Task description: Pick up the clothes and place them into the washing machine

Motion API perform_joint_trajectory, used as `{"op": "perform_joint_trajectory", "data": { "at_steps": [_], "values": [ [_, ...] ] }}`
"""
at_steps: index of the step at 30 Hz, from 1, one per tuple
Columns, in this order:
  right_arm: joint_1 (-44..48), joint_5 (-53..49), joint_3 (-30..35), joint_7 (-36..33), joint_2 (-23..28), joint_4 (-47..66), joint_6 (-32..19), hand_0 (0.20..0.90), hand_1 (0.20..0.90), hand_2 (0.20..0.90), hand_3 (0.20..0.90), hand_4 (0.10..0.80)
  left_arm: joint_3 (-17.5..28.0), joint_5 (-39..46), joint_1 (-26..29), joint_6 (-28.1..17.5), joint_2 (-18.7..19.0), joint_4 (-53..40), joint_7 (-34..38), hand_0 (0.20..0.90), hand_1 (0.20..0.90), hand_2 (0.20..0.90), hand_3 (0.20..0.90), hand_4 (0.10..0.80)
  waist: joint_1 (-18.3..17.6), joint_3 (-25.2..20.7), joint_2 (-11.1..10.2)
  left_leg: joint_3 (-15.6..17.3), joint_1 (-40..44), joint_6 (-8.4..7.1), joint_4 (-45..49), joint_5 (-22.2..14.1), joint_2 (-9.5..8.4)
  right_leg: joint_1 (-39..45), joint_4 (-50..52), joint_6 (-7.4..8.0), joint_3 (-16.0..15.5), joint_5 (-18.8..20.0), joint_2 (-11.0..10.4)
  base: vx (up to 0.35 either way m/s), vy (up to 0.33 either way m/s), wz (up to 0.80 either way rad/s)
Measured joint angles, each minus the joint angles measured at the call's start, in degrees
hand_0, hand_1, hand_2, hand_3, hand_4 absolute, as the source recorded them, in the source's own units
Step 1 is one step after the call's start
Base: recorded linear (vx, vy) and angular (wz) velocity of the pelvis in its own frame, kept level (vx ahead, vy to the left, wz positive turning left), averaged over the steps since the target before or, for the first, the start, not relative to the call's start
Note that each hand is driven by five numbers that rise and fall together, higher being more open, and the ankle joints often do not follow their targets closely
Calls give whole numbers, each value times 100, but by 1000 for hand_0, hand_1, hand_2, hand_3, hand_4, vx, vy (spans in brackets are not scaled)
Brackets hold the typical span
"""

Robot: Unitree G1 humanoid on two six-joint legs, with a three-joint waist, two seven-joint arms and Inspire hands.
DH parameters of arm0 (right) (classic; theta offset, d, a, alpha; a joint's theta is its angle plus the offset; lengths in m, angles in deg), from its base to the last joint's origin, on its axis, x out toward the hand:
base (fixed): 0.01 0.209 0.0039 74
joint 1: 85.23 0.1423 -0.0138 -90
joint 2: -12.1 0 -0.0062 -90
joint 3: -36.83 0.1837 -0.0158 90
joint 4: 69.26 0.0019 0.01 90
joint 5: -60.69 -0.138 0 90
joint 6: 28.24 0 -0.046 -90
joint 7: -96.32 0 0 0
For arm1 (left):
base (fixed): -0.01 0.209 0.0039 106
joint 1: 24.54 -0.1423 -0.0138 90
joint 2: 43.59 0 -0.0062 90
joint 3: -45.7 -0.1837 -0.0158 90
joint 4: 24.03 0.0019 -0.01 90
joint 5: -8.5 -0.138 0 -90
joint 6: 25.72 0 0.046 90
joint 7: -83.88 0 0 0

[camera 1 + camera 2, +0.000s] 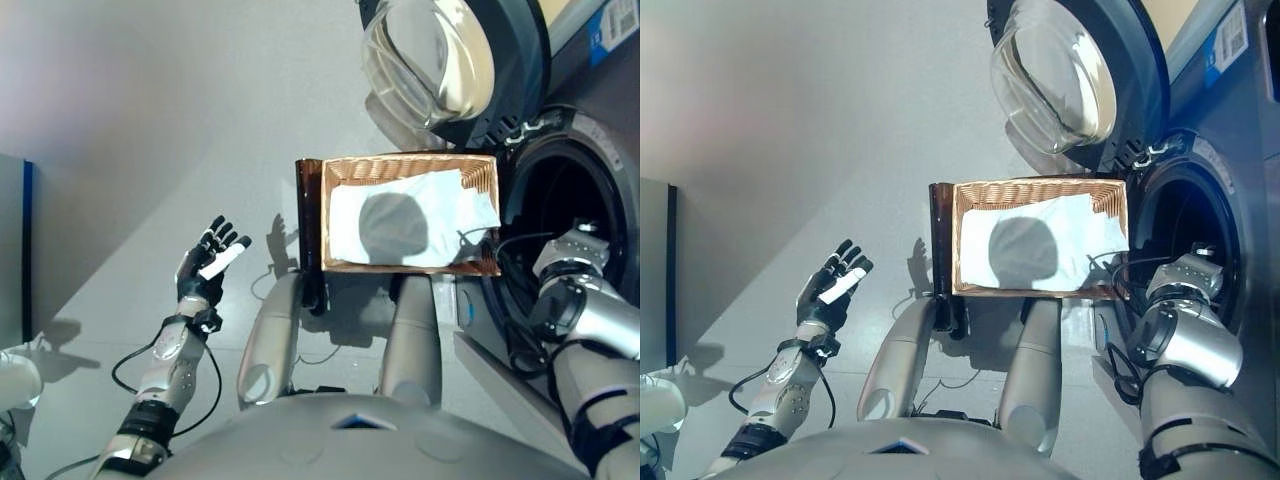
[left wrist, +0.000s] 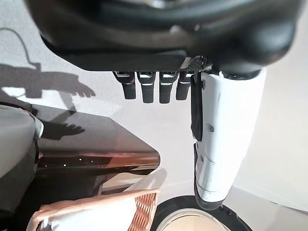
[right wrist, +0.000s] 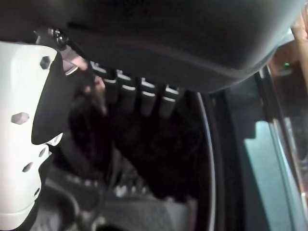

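White cloth [image 1: 415, 230] in basket [image 1: 345, 170], right hand [image 3: 134, 96] inside drum

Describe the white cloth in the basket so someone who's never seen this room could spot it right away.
Find the front-loading washing machine with its round glass door swung open. Right beside its dark drum opening sits a rectangular woven wicker basket on a dark brown stand. The white cloth lies spread flat inside it, the only pale fabric there, framed by brown weave.

Washer drum mouth [image 1: 560, 215] w/ door [image 1: 440, 60] wide open; basket [image 1: 410, 172] just beside.
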Motion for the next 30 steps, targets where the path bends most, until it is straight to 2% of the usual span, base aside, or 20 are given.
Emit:
{"op": "perform_joint_trajectory", "data": {
  "at_steps": [8, 13, 20, 24, 27, 30],
  "values": [
    [-187, 370, -252, 220, -106, -312, 445, 900, 900, 900, 900, 800, 8, 5, -2, 5, -27, 115, -66, 900, 900, 900, 900, 800, 5, -8, -23, 97, 656, 49, -910, 322, -108, 606, -830, 71, 14, 297, -32, 27, 33, -4],
    [-477, 978, -476, 243, -220, -323, 671, 900, 900, 900, 900, 800, 17, -19, 10, 12, -59, 139, -92, 900, 900, 900, 900, 800, -14, -12, -139, 148, 1147, 72, -1648, 612, -206, 1035, -1453, 92, -10, 537, -82, 41, -9, -4],
    [-850, 1775, -891, 360, -531, -425, 939, 900, 900, 900, 900, 800, 160, -118, 56, 12, -174, 432, -113, 900, 900, 900, 900, 800, -42, -49, -267, 150, 1936, 47, -2687, 1038, -223, 1793, -2385, 85, -185, 903, -61, 86, -35, -4],
    [-1331, 2727, -1398, 407, -764, -443, 1104, 900, 900, 900, 900, 800, 262, -233, 85, 4, -224, 606, -111, 900, 900, 900, 900, 800, -44, -70, -380, 93, 2634, 4, -3346, 1271, -208, 2450, -2881, 75, -322, 983, -21, 101, -46, 1],
    [-1582, 3656, -1799, 503, -900, -448, 1409, 900, 900, 900, 900, 800, 356, -357, 54, 9, -290, 738, -116, 900, 900, 900, 900, 800, -92, -115, -408, 47, 2936, -21, -3736, 1419, -195, 2753, -3193, 64, -421, 1096, 23, 69, -35, -2],
    [-1789, 4181, -2056, 498, -1158, -421, 1437, 900, 900, 900, 900, 800, 461, -447, 39, 9, -389, 790, -118, 900, 900, 900, 900, 800, -154, -145, -461, 9, 3296, -48, -3994, 1481, -163, 3104, -3401, 62, -475, 1134, 76, 83, -45, -1]
  ]
}}
